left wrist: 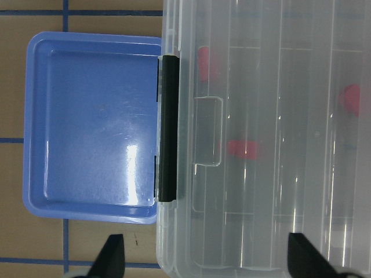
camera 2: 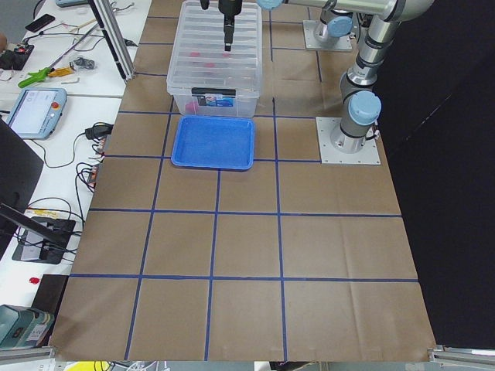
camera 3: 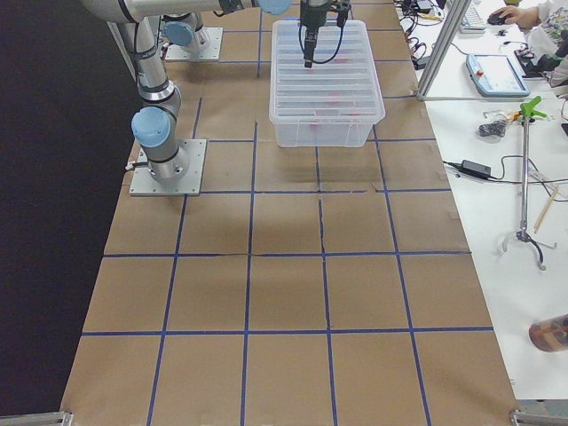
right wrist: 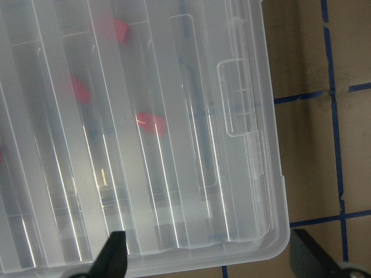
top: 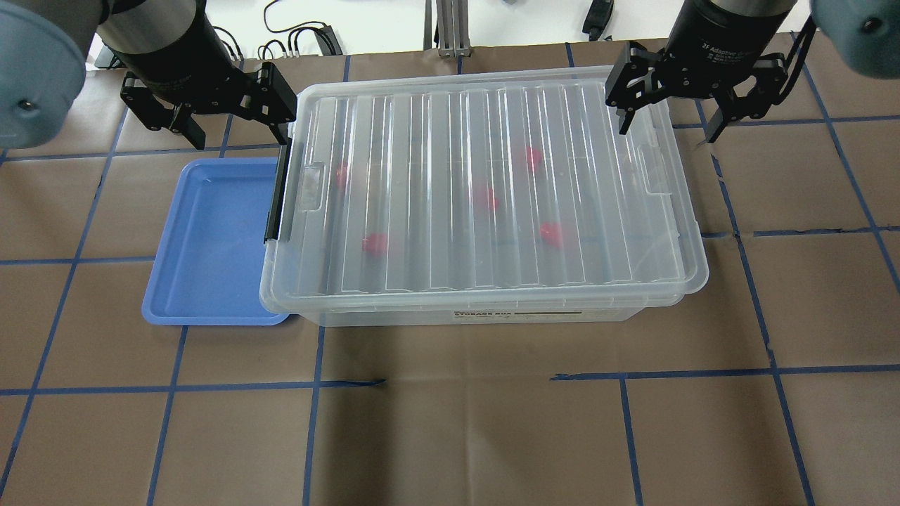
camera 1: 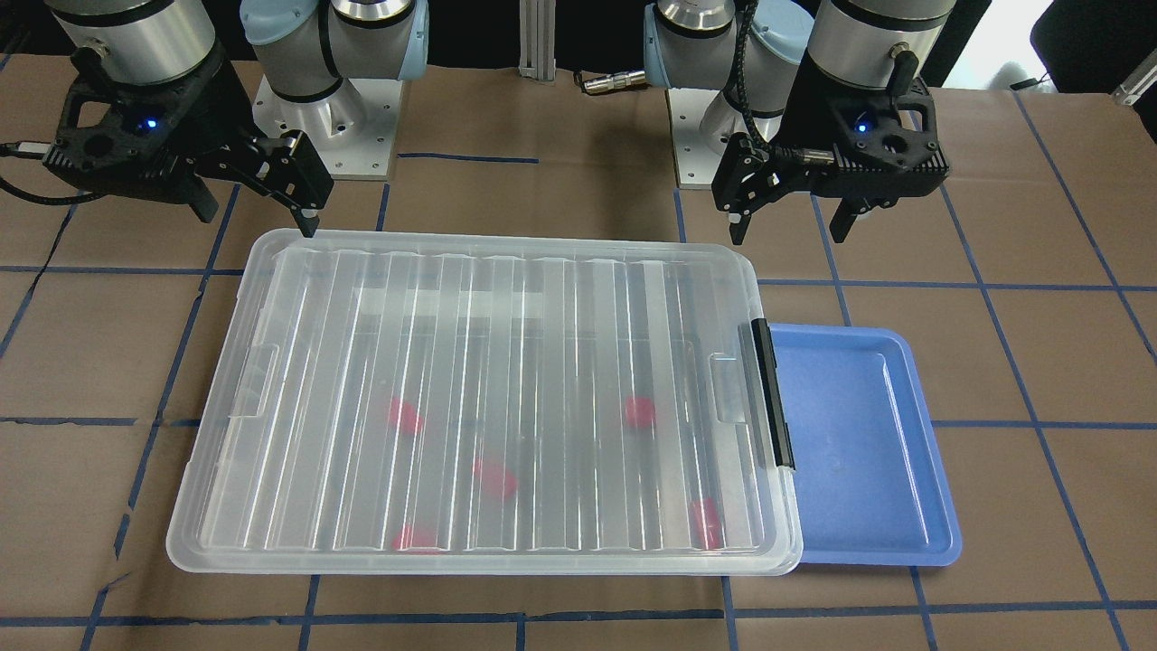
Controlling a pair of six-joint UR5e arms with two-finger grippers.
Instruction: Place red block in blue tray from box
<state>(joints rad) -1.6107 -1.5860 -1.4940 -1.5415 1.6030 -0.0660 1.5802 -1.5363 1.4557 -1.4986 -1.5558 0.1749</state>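
Observation:
The box [camera 1: 542, 362] is a clear bin with its ribbed lid shut and a black latch bar [camera 1: 773, 389] on the end next to the blue tray [camera 1: 868, 452]. Several red blocks, one near the middle [camera 1: 495, 479], lie inside under the lid. The tray is empty and touches the box's latch end. My left gripper [camera 1: 789, 231] is open and empty, hovering above the latch end of the box [left wrist: 261, 220] and the tray [left wrist: 87, 127]. My right gripper [camera 1: 259, 220] is open and empty above the opposite corner of the box [right wrist: 174, 202].
Brown paper with blue tape grid lines covers the table [top: 450, 422]. Both arm bases [camera 1: 325, 117] stand behind the box. Operator desks with cables and tools [camera 3: 497, 133] flank the side of the table opposite the arm bases.

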